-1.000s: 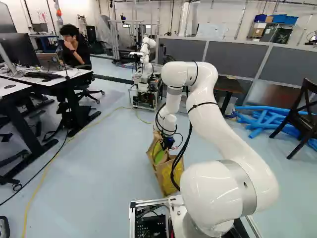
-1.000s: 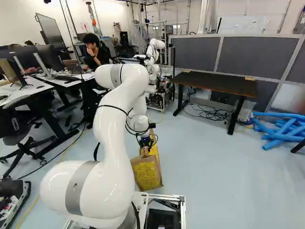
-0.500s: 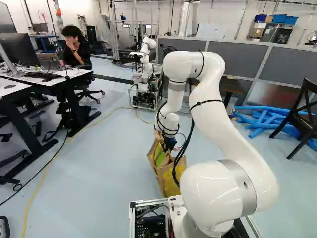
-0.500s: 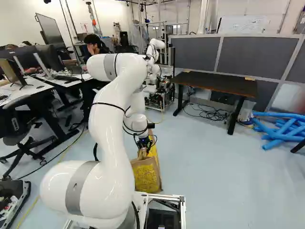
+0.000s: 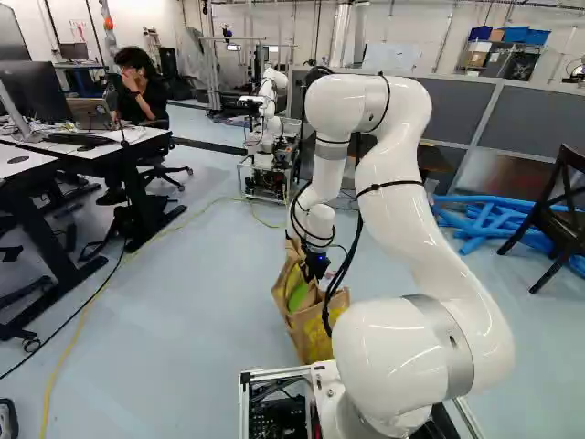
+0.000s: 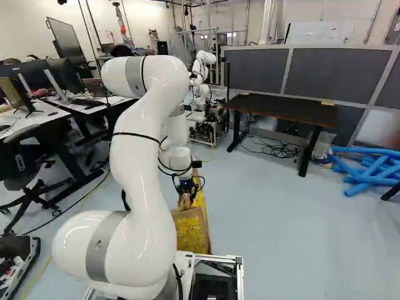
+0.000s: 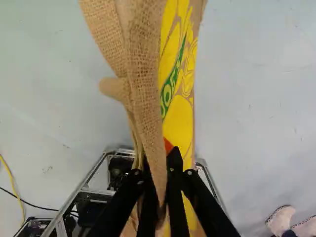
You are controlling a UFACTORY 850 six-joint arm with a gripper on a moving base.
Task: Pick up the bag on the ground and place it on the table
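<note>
In the left base view my gripper (image 5: 316,265) hangs at the top of the brown bag (image 5: 313,331), which has yellow and green print. The right base view shows the gripper (image 6: 186,186) above the same bag (image 6: 191,232), just ahead of the base. Seen from the wrist, the gripper (image 7: 159,170) is shut on the woven cloth of the bag (image 7: 143,84), pinched between its fingers; the printed side lies alongside. Whether the bag's bottom touches the floor I cannot tell. A dark table (image 6: 284,111) stands farther ahead, by the grey partitions.
Another robot (image 6: 203,75) stands beyond the bag, left of the dark table. Cables (image 6: 272,149) lie under that table. Blue tubes (image 6: 369,169) and a dark chair (image 5: 558,210) are to the right. Desks (image 5: 82,155) stand at the left.
My arm's upper bend has risen, moving right in the left base view and left in the right one. The held bag has shifted slightly with the gripper. The base has stayed put.
</note>
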